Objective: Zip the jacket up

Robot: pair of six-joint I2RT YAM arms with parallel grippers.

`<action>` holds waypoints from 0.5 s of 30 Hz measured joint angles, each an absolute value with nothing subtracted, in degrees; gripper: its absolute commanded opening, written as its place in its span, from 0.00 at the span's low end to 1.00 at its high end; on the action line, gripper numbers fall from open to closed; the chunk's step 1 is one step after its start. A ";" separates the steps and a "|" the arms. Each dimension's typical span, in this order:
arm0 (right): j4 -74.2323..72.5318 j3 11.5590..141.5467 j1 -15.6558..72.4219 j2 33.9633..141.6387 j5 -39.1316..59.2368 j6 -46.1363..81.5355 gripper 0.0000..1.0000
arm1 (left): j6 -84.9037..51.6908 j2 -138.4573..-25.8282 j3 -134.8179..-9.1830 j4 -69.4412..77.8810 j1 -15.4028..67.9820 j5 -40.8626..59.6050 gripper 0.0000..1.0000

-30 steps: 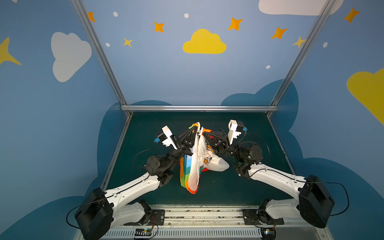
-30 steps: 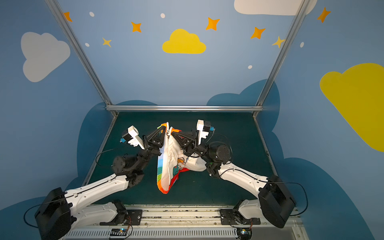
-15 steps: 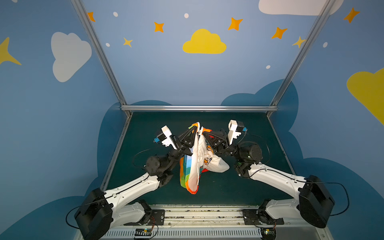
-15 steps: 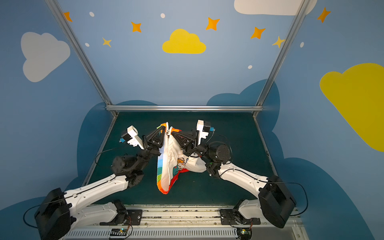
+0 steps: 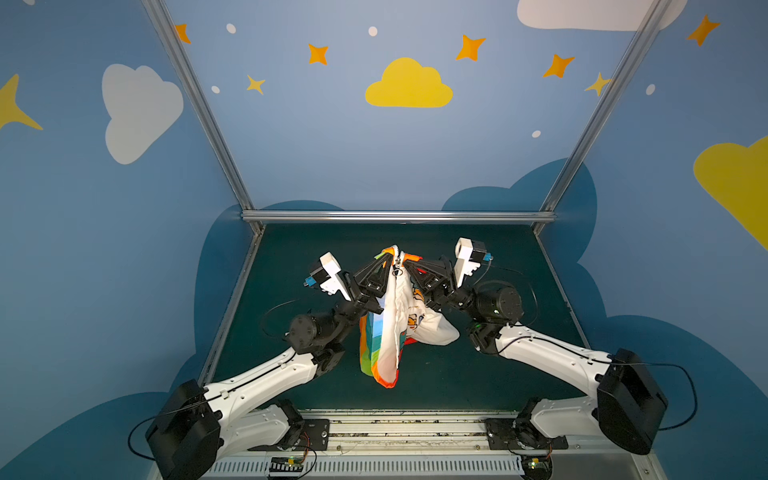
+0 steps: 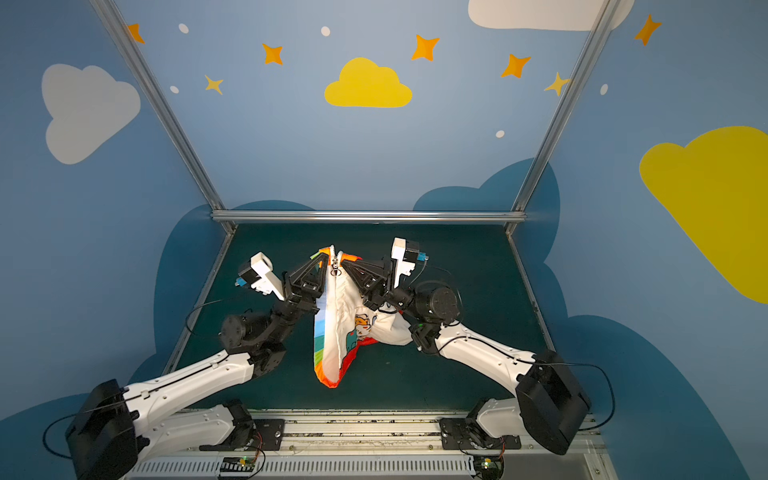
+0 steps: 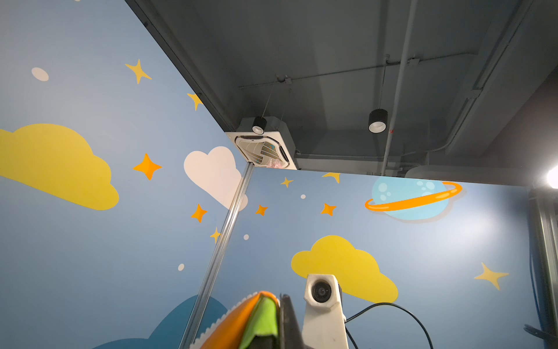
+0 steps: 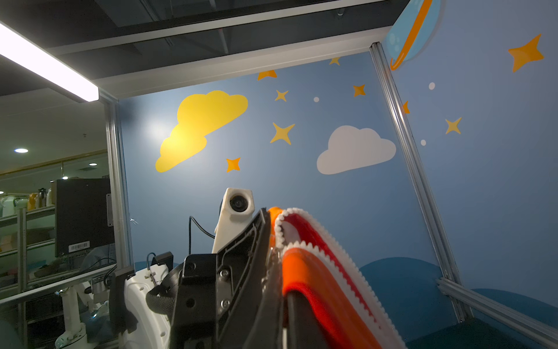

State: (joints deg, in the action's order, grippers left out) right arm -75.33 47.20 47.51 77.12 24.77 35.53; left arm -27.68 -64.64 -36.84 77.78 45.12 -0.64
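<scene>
My left end effector (image 5: 390,257) and right end effector (image 5: 406,262) are each pinching the top edge of the jacket (image 5: 395,328), either side of the ring pull (image 5: 397,272). The jacket drapes toward the counter (image 5: 478,374). Little has shifted this past second, so I judge the zipping is stalled.

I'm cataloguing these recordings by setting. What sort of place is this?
Likely a robot work cell inside an office or lab: a green mat walled by aluminium-framed panels painted with clouds and stars, with shelves and a ceiling air unit beyond.
</scene>
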 measured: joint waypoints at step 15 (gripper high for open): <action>-75.07 48.80 47.53 77.97 24.56 35.51 0.00 | -27.75 -64.38 -36.51 77.76 45.12 -1.34 0.03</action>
